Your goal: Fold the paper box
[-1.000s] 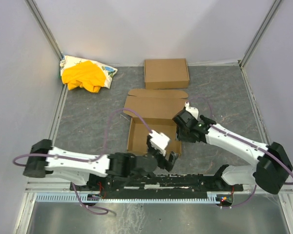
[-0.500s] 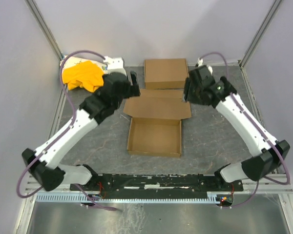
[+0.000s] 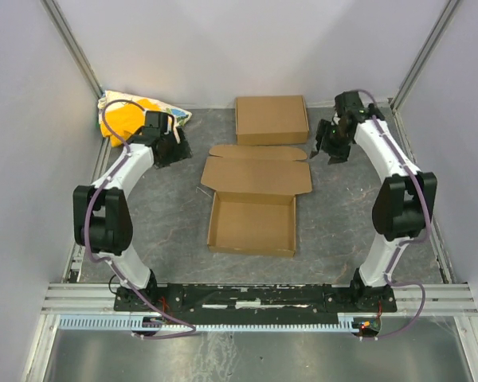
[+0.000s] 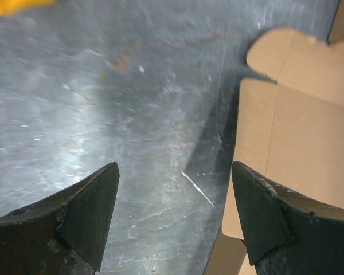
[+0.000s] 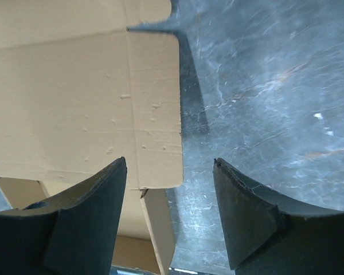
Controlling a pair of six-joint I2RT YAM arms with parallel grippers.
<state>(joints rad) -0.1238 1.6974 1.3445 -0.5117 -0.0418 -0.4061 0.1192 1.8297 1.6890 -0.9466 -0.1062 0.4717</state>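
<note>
1. The box (image 3: 252, 215) lay open, lid flat on its far side.
2. The left gripper (image 3: 172, 150) hung left of the lid, the right gripper (image 3: 327, 151) right of it.
3. A carton (image 3: 272, 119) lay beyond; yellow cloth (image 3: 121, 121), far left.

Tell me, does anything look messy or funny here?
The yellow cloth lies crumpled in the far left corner. The paper box sits half folded, lid open. Nothing looks torn or spilled.

Bare table (image 3: 155, 219) lies free at nine and three o'clock of the box (image 3: 252, 227), carton (image 3: 272, 119) blocks twelve, cloth (image 3: 127, 119) crowds ten.
</note>
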